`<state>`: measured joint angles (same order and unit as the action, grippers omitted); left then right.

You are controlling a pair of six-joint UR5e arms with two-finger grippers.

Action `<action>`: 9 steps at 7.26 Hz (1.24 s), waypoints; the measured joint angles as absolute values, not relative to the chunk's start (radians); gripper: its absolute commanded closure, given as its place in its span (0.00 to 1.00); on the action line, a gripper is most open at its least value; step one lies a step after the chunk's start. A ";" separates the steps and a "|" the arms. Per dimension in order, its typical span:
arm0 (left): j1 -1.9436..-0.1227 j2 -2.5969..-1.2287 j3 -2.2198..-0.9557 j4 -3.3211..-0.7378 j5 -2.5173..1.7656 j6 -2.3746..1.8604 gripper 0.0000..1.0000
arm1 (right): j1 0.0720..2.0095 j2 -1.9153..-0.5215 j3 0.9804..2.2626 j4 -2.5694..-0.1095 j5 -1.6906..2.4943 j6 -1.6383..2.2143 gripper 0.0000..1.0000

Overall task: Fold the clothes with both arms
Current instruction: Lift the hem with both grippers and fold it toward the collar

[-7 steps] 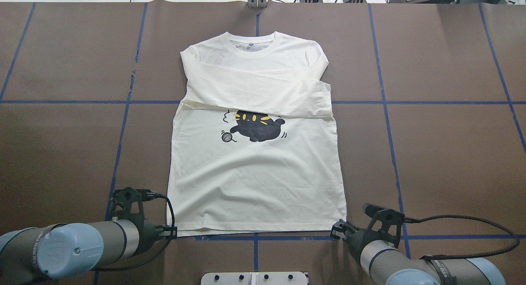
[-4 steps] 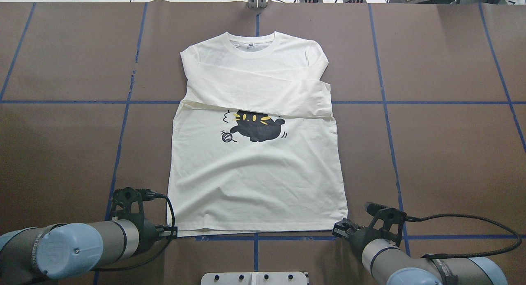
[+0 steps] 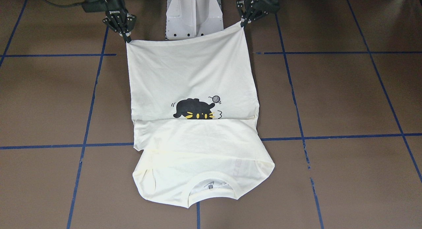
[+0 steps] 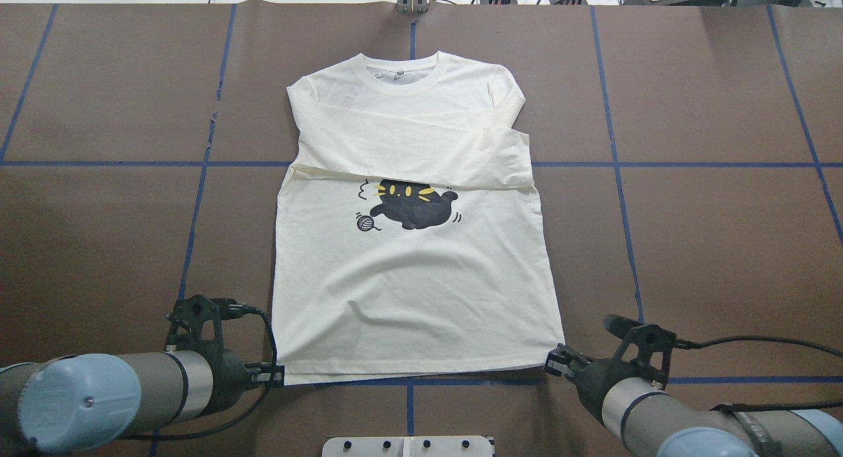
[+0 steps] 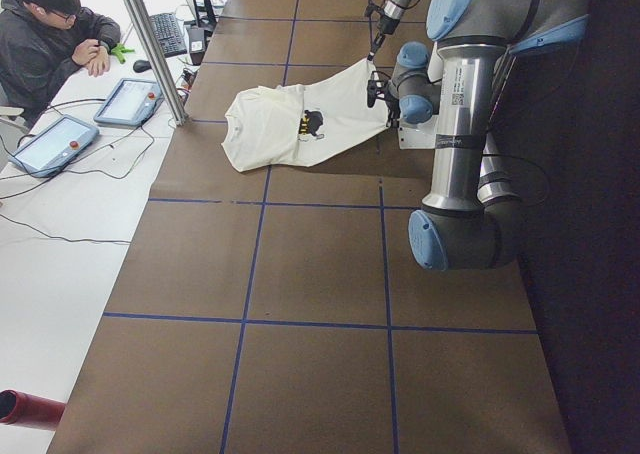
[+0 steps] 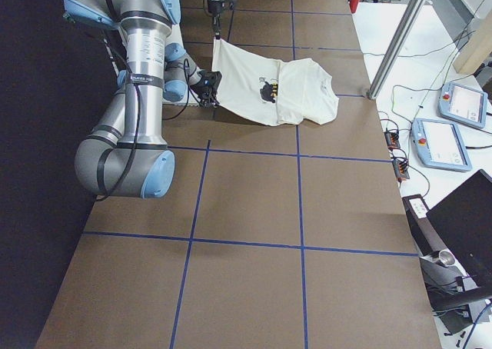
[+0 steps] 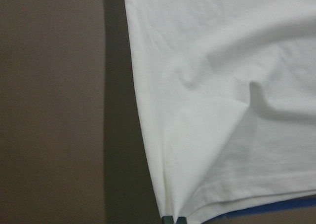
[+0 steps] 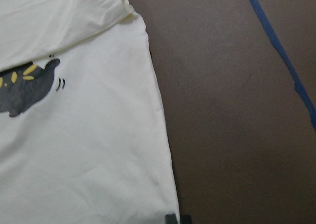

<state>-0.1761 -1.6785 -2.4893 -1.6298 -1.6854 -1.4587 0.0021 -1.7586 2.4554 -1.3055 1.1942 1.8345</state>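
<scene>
Since a second ago, the left end effector (image 4: 275, 376) and right end effector (image 4: 557, 363), each clenched on a hem corner of the T-shirt (image 4: 421, 279), have lifted the hem off the table (image 4: 724, 246). The collar end remains flat on it. Judgement: the lengthwise fold is beginning.

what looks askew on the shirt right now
The folded-over sleeve band across the T-shirt lies slanted, its lower edge dropping toward the robot's right and hiding the top of the cat print. Nothing else stands out.

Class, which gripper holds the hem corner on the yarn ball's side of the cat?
The left gripper: the shirt's yarn ball lies on its side of the cat; the right gripper sits tail-side.
</scene>
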 measured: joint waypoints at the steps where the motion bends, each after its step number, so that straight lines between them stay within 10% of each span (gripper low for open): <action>1: -0.198 -1.722 -2.615 -1.479 -1.724 -1.459 1.00 | 0.003 -1.787 2.574 -1.376 1.242 1.835 1.00; 4: -0.276 -1.813 -2.663 -1.337 -1.776 -1.412 1.00 | 0.068 -1.686 2.693 -1.588 1.342 1.813 1.00; 9: -0.611 -1.996 -2.291 -1.356 -1.784 -1.075 1.00 | 0.491 -1.143 2.247 -1.823 1.568 1.525 1.00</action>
<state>-0.6111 -1.9957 -2.2910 -1.3562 -1.7835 -1.0748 0.4914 -1.1430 2.2472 -1.8235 1.5683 1.5251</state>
